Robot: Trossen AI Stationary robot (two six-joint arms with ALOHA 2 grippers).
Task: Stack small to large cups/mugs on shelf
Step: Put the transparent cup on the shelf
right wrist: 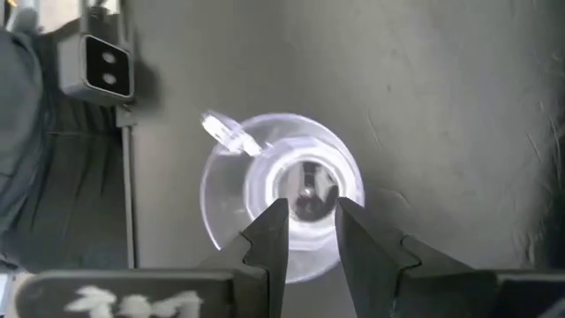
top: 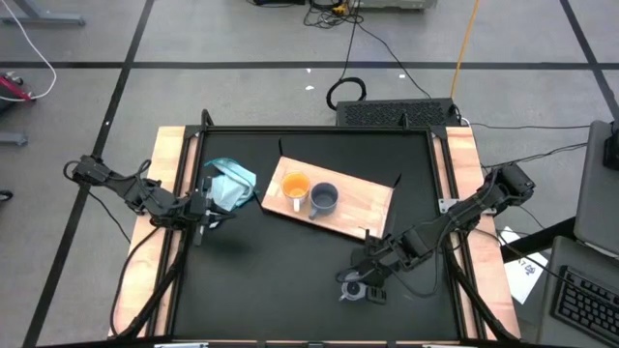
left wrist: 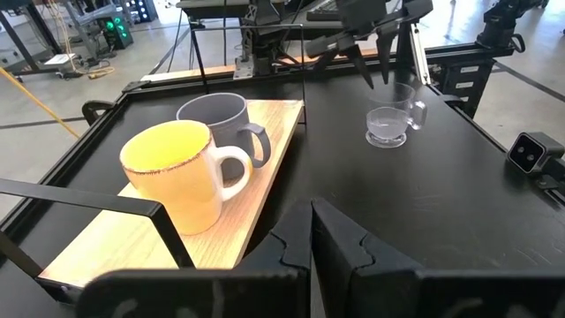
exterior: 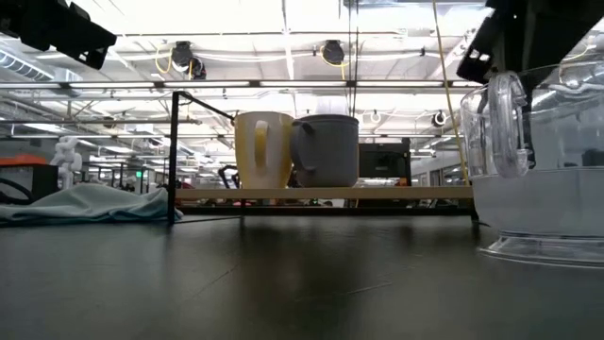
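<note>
Right wrist view looks straight down past the right claw [right wrist: 305, 231], whose two dark fingers stand a little apart directly above the clear glass cup [right wrist: 282, 190]; whether they touch its rim cannot be told. The cup stands upright on the black desk [right wrist: 459, 106], its handle pointing away from the fingers. A small black camera box [right wrist: 108, 64] sits near it at the desk's edge.

From above, the right claw [top: 360, 283] hangs over the clear cup [top: 354, 289] near the desk's front, well apart from the light-wood shelf [top: 368, 198]. On that shelf the yellow mug [top: 295, 188] and the blue-grey mug [top: 323, 200] stand upright, just beside each other, handles showing.

The left claw [top: 207, 207] waits at the desk's left side, beside the teal-blue cloth [top: 232, 184]; in its wrist view the fingers [left wrist: 349, 252] are pressed together.

In the low view the clear cup [exterior: 543, 161] is cut off at the picture's right edge, and the mugs hide part of the room behind. No writing can be read anywhere.
</note>
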